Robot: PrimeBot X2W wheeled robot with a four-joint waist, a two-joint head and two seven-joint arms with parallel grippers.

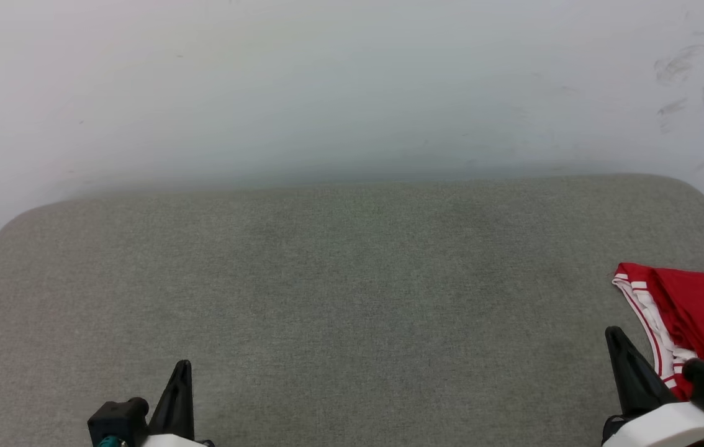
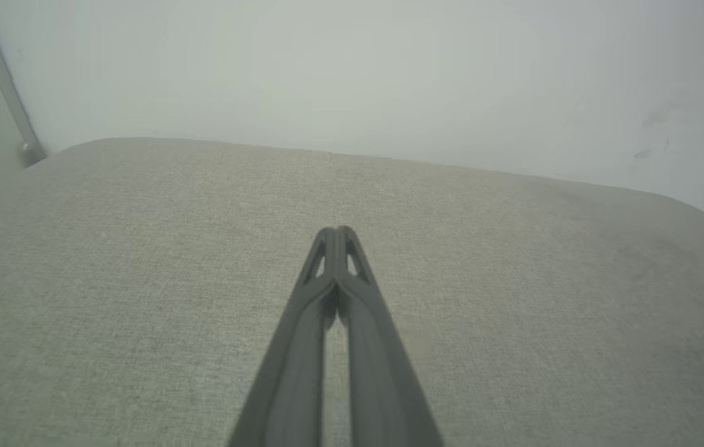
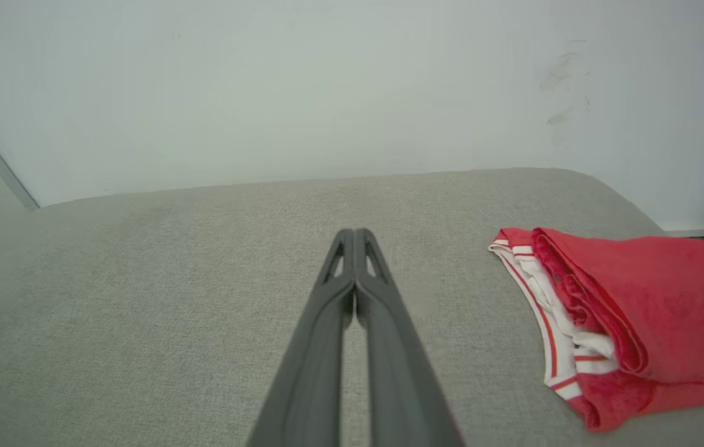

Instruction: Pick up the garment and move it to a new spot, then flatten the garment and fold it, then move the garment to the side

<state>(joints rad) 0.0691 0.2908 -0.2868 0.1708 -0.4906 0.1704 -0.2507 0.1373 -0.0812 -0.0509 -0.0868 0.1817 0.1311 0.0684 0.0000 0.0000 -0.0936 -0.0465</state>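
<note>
Garment [image 3: 637, 310], judged soft, light and limp, is seen heaped on the grey cushion [image 3: 172, 310] just right of the right fingers [image 3: 386, 335], pressed together like the left fingers [image 2: 370, 347], and is best pinched at its striped trim [image 3: 547, 335].

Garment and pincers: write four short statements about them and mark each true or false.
1. The garment lies in folded layers on the right side of the grey cushion. True.
2. The right pincer grips the garment. False: it is shut on nothing, and the garment lies apart from it, to its right.
3. The left pincer is wide open. False: its fingers are closed together above bare cushion.
4. The garment is red with red-and-white striped trim. True.
</note>
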